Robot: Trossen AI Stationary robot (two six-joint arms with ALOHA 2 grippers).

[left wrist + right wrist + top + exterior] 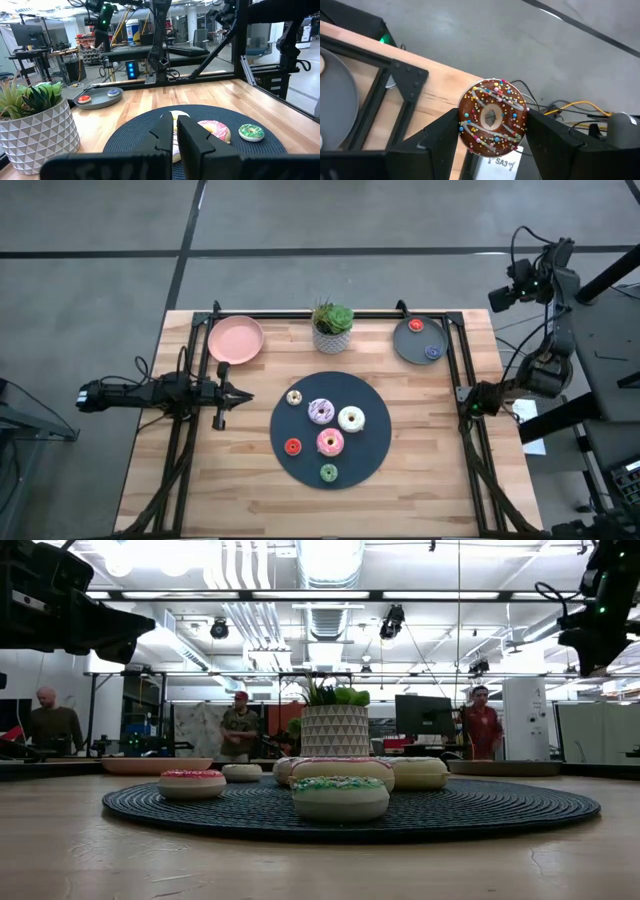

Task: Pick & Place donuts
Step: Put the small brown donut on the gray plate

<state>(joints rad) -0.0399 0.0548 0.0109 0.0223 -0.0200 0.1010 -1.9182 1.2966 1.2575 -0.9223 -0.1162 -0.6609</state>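
While the left claw waits pinched shut above the table just left of the dark round mat, the right claw hangs past the table's far right corner with a brown donut wedged between its two fingers. That donut is held roughly flat but tilted, its sprinkled, white-striped face and centre hole turned toward the wrist camera; being a ring, it has no long axis. Below it, a white tag shows partly hidden writing that seems to read "SA3".

On the mat, six donuts lie flat with holes facing up: a cream donut, a purple-white donut, a white donut, a pink donut, a red donut and a green donut nearest the front. A grey plate at the far right holds another red donut and a blue donut. A pink plate sits far left, a potted plant between the plates.
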